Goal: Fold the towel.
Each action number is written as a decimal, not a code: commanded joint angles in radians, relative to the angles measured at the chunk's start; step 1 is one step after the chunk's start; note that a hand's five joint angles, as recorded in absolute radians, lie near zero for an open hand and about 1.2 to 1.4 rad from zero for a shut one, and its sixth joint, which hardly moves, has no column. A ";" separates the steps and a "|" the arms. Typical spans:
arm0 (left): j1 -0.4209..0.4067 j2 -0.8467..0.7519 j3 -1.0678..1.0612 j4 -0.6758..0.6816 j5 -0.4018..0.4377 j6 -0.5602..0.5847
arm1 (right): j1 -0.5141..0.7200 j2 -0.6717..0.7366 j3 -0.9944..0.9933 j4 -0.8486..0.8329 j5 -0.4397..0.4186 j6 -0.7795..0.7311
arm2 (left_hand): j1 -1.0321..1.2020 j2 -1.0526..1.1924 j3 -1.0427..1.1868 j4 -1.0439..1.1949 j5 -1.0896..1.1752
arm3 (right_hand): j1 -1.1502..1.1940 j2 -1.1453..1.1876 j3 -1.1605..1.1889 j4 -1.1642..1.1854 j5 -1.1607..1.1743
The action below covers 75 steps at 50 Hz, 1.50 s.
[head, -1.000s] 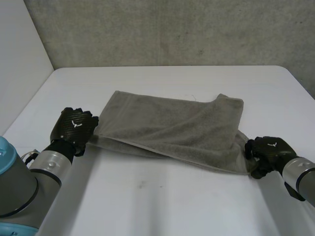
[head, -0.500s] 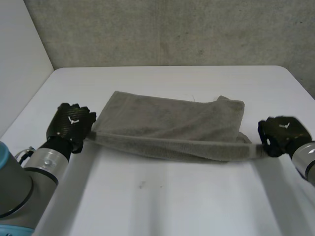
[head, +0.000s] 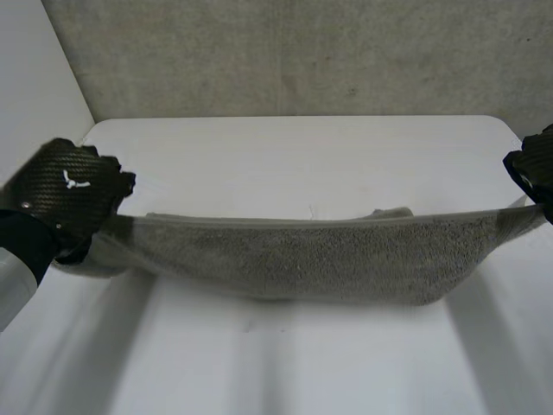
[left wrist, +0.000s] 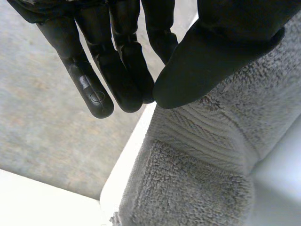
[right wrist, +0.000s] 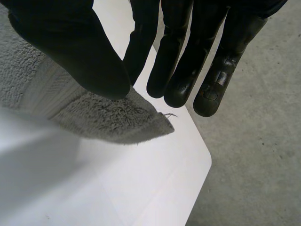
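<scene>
Two ends of the nubby grey towel (head: 302, 259) are pinched thumb-against-fingers by the left hand (head: 65, 190) and the right hand (head: 536, 169), the towel sagging between them.

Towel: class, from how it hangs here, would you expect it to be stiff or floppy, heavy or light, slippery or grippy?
Probably floppy: the towel sags between the left hand and the right hand. Likely light: a mere pinch at each end holds it up. Its looped pile probably resists slipping.
</scene>
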 commanded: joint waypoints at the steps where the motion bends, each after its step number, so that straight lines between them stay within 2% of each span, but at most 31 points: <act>1: 0.003 -0.174 0.027 0.082 0.000 0.050 | 0.014 0.131 0.041 -0.102 -0.005 0.027 | 0.191 0.178 0.180 0.177 0.181 | 0.433 0.216 0.214 0.202 0.236; 5: 0.003 -0.300 0.065 0.123 -0.001 0.052 | 0.098 0.314 0.019 -0.202 0.009 0.040 | 0.191 0.178 0.180 0.177 0.181 | 0.433 0.216 0.214 0.202 0.236; 7: -0.002 -0.433 0.146 0.151 -0.001 0.050 | 0.123 0.375 -0.006 -0.227 0.026 0.042 | 0.191 0.178 0.180 0.177 0.181 | 0.433 0.216 0.214 0.202 0.236; 10: -0.009 -0.498 0.203 0.160 -0.003 0.050 | 0.178 0.498 -0.104 -0.269 0.102 0.051 | 0.191 0.178 0.180 0.177 0.181 | 0.433 0.216 0.214 0.202 0.236; 14: -0.022 -0.652 0.445 0.194 -0.001 0.043 | 0.259 0.611 -0.327 -0.365 0.219 0.088 | 0.191 0.178 0.180 0.177 0.181 | 0.433 0.216 0.214 0.202 0.236; 17: -0.031 -0.706 0.641 0.241 -0.001 0.038 | 0.269 0.623 -0.403 -0.428 0.238 0.110 | 0.191 0.178 0.180 0.177 0.181 | 0.433 0.216 0.214 0.202 0.236; 21: -0.040 -0.722 0.831 0.335 -0.003 -0.009 | 0.272 0.605 -0.561 -0.681 0.260 0.217 | 0.191 0.178 0.180 0.177 0.181 | 0.433 0.216 0.214 0.202 0.236; 22: -0.042 -0.720 0.899 0.390 -0.003 -0.061 | 0.270 0.579 -0.578 -0.759 0.262 0.256 | 0.191 0.178 0.180 0.177 0.181 | 0.433 0.216 0.214 0.202 0.236; 23: -0.040 -0.711 0.942 0.450 -0.004 -0.127 | 0.270 0.579 -0.578 -0.760 0.262 0.257 | 0.191 0.178 0.180 0.177 0.181 | 0.433 0.216 0.214 0.202 0.236; 24: -0.040 -0.711 0.943 0.450 -0.004 -0.128 | 0.267 0.545 -0.575 -0.828 0.262 0.289 | 0.191 0.178 0.180 0.177 0.181 | 0.433 0.216 0.214 0.202 0.236; 26: -0.037 -0.678 0.979 0.559 -0.020 -0.265 | 0.267 0.515 -0.565 -0.883 0.265 0.309 | 0.191 0.178 0.180 0.177 0.181 | 0.433 0.216 0.214 0.202 0.236; 31: -0.029 -0.627 0.932 0.597 -0.012 -0.368 | 0.267 0.462 -0.496 -0.948 0.253 0.327 | 0.191 0.178 0.180 0.177 0.181 | 0.433 0.216 0.214 0.202 0.236; 37: -0.019 -0.605 0.817 0.576 -0.007 -0.368 | 0.264 0.459 -0.373 -0.944 0.204 0.333 | 0.191 0.178 0.180 0.177 0.181 | 0.433 0.216 0.214 0.202 0.236; 39: -0.016 -0.595 0.713 0.565 -0.001 -0.367 | 0.264 0.459 -0.334 -0.942 0.185 0.333 | 0.191 0.178 0.180 0.177 0.181 | 0.433 0.216 0.214 0.202 0.236; 48: -0.005 -0.608 0.412 0.570 0.006 -0.367 | 0.233 0.465 -0.080 -0.864 0.066 0.332 | 0.191 0.178 0.180 0.177 0.181 | 0.433 0.216 0.214 0.202 0.236; 54: 0.003 -0.657 0.191 0.574 0.065 -0.333 | 0.209 0.532 0.086 -0.810 -0.028 0.291 | 0.191 0.178 0.180 0.177 0.181 | 0.433 0.216 0.214 0.202 0.236; 58: 0.003 -0.665 0.055 0.561 0.086 -0.232 | 0.206 0.554 0.130 -0.749 -0.032 0.229 | 0.191 0.178 0.180 0.177 0.181 | 0.433 0.216 0.214 0.202 0.236; 59: 0.003 -0.665 0.055 0.561 0.086 -0.232 | 0.201 0.550 0.141 -0.694 -0.029 0.182 | 0.191 0.178 0.180 0.177 0.181 | 0.433 0.216 0.214 0.202 0.236; 60: 0.003 -0.659 0.015 0.541 0.083 -0.182 | 0.193 0.546 0.147 -0.610 -0.026 0.125 | 0.191 0.178 0.180 0.177 0.181 | 0.433 0.216 0.214 0.202 0.236; 61: 0.006 -0.647 -0.017 0.500 0.078 -0.125 | 0.193 0.546 0.147 -0.609 -0.026 0.125 | 0.191 0.178 0.180 0.177 0.181 | 0.433 0.216 0.214 0.202 0.236; 62: 0.006 -0.647 -0.017 0.499 0.078 -0.125 | 0.177 0.540 0.150 -0.508 -0.019 0.063 | 0.191 0.178 0.180 0.177 0.181 | 0.433 0.216 0.214 0.202 0.236; 63: 0.012 -0.627 -0.042 0.434 0.075 -0.065 | 0.176 0.540 0.150 -0.507 -0.019 0.062 | 0.191 0.178 0.180 0.177 0.181 | 0.433 0.216 0.214 0.202 0.236; 64: 0.021 -0.590 -0.066 0.344 0.069 -0.018 | 0.154 0.531 0.153 -0.387 -0.003 0.004 | 0.191 0.178 0.180 0.177 0.181 | 0.433 0.216 0.214 0.202 0.236; 65: 0.021 -0.590 -0.067 0.343 0.069 -0.017 | 0.137 0.510 0.161 -0.267 0.013 -0.048 | 0.191 0.178 0.180 0.177 0.181 | 0.433 0.216 0.214 0.202 0.236; 66: 0.029 -0.549 -0.088 0.233 0.059 0.021 | 0.137 0.510 0.161 -0.266 0.014 -0.048 | 0.191 0.178 0.180 0.177 0.181 | 0.433 0.216 0.214 0.202 0.236; 67: 0.029 -0.549 -0.088 0.232 0.058 0.021 | 0.121 0.470 0.176 -0.149 0.029 -0.091 | 0.191 0.178 0.180 0.177 0.181 | 0.433 0.216 0.214 0.202 0.236; 68: 0.032 -0.509 -0.102 0.114 0.049 0.042 | 0.112 0.426 0.195 -0.056 0.037 -0.126 | 0.191 0.178 0.180 0.177 0.181 | 0.433 0.216 0.214 0.202 0.236; 69: 0.026 -0.472 -0.106 -0.003 0.045 0.053 | 0.112 0.425 0.195 -0.056 0.037 -0.127 | 0.191 0.178 0.180 0.177 0.181 | 0.433 0.216 0.214 0.202 0.236; 70: 0.026 -0.472 -0.106 -0.004 0.045 0.053 | 0.107 0.372 0.205 0.007 0.037 -0.159 | 0.191 0.178 0.180 0.177 0.181 | 0.433 0.216 0.214 0.202 0.236; 72: 0.018 -0.373 -0.100 -0.189 0.049 0.056 | 0.103 0.318 0.210 0.017 0.037 -0.180 | 0.191 0.178 0.180 0.177 0.181 | 0.433 0.216 0.214 0.202 0.236; 75: 0.021 -0.318 -0.093 -0.219 0.052 0.064 | 0.097 0.232 0.204 -0.005 0.032 -0.194 | 0.191 0.178 0.180 0.177 0.181 | 0.433 0.216 0.214 0.202 0.236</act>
